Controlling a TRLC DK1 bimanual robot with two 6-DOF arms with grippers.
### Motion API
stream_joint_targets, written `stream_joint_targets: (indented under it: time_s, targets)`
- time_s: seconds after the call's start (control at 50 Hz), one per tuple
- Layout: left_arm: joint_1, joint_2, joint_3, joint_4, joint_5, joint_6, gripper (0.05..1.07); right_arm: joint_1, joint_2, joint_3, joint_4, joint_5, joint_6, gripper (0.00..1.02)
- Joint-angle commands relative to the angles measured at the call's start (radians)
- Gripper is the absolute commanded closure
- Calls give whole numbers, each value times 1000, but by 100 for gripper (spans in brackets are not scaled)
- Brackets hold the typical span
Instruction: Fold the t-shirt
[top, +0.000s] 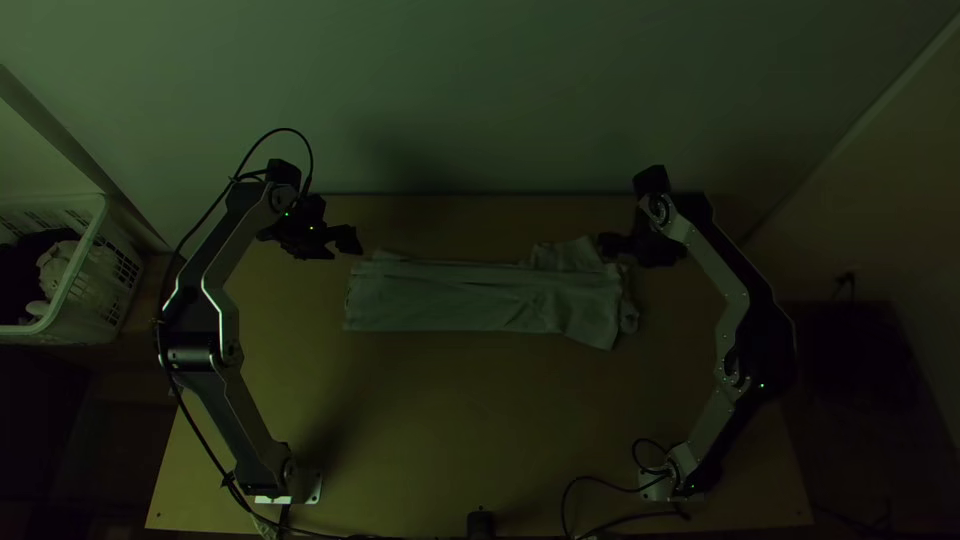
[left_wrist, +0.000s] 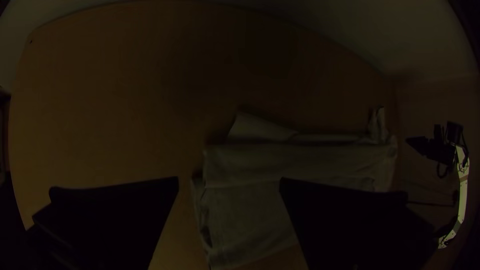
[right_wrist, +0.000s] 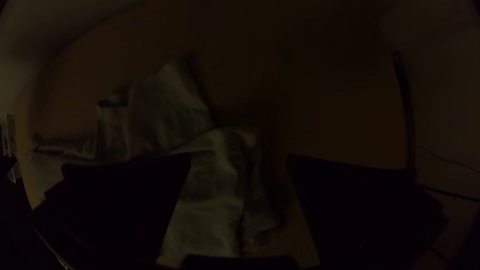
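Where the step in hand is judged to be the closing of a lengthwise fold, the t-shirt (top: 445, 300) lies across the far half of the table (top: 480, 420) as a long, narrow strip. The left gripper (top: 335, 243) is open beside one short end, its two fingers well apart and without cloth; the right gripper (top: 628, 246) is likewise open and empty, at the far edge of the other end. The near edge runs fairly straight from the left end until it flares towards the right. A broad flap (top: 568, 257) projects from the far edge near the right gripper, and a smaller flap (top: 388, 257) shows at the far left corner; the right end (top: 628, 318) is rumpled.

To do the step well, the broad flap should probably be turned in first, so that it lies within the strip's width. Each gripper should come down low, pinch every layer close to a corner, and draw gently outward to flatten the creases before any crosswise fold. A shallow pinch would likely lift the top layer alone and open the strip; unequal pulling would skew it. Once the cloth is laid down, the fingers should part fully before rising.
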Motion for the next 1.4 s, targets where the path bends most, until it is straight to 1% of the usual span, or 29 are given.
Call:
stream_joint_targets:
  time_s: [0.0,0.16,0.24,0.28,0.42,0.52,0.6,0.7,0.86,1.08,1.28,1.38]
  targets:
    - [35,-66,-91,16,64,32,9,3,-86,-29,-14,-5,-14,8]
    - [86,-118,-198,44,168,67,9,0,-174,-19,-14,-16,-12,8]
    - [118,-143,-261,76,260,102,9,-2,-215,-12,-12,-22,-12,8]
    - [125,-155,-290,98,272,105,9,-3,-232,-9,-11,-24,-12,8]
    - [159,-158,-358,108,358,153,9,-9,-287,14,-11,-27,-12,8]
    - [176,-147,-399,118,400,177,9,-17,-321,29,-11,-28,-12,8]
    - [181,-132,-428,133,415,187,9,-19,-356,40,-8,-28,-11,6]
    - [185,-120,-454,165,426,190,9,-28,-396,50,27,-28,-6,6]
    - [188,-85,-473,214,426,185,9,-46,-456,61,123,-28,24,4]
    - [185,-31,-473,262,423,176,9,-78,-487,104,132,-31,58,4]
    - [155,-5,-467,274,417,165,9,-124,-520,115,150,-76,78,4]
    - [110,-3,-473,277,415,154,9,-135,-530,118,150,-77,83,4]
